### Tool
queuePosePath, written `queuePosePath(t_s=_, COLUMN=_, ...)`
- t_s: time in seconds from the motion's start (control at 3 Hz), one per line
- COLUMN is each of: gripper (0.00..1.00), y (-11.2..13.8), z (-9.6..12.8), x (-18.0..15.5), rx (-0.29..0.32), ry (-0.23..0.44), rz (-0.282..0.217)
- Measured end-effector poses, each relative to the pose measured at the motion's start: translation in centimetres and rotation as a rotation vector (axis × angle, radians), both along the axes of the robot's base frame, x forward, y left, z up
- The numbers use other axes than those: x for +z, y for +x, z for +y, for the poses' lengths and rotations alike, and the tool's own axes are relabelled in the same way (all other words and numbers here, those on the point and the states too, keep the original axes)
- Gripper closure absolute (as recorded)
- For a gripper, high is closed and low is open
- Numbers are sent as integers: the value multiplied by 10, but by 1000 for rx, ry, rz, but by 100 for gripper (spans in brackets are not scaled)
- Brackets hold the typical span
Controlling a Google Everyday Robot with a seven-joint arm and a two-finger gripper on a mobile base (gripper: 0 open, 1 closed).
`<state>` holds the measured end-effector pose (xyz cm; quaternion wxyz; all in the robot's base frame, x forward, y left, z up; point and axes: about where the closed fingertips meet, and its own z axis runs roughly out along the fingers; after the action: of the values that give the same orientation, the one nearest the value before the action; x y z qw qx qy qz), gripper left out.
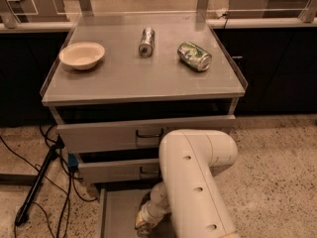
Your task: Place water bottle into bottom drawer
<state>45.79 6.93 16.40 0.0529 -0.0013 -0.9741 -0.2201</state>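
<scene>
Gripper is hanging low in the open bottom drawer, the water bottle showing at its tip, slightly nearer, just over the tray floor, its long axis hidden; whether it is gripping, I cannot tell.

No legible text or labels anywhere; gripper low over bottom drawer, at lower edge of view.
</scene>
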Motion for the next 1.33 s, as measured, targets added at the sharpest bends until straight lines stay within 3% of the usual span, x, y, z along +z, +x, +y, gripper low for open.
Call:
queuePosePath(t_s=0.67, gripper=100, y=15, z=-15, x=47, rx=-117, ry=77, rz=-169)
queuePosePath(t_s=1.33, gripper=100, y=11, z=-11, x=34, rx=-129, ry=69, rz=-146)
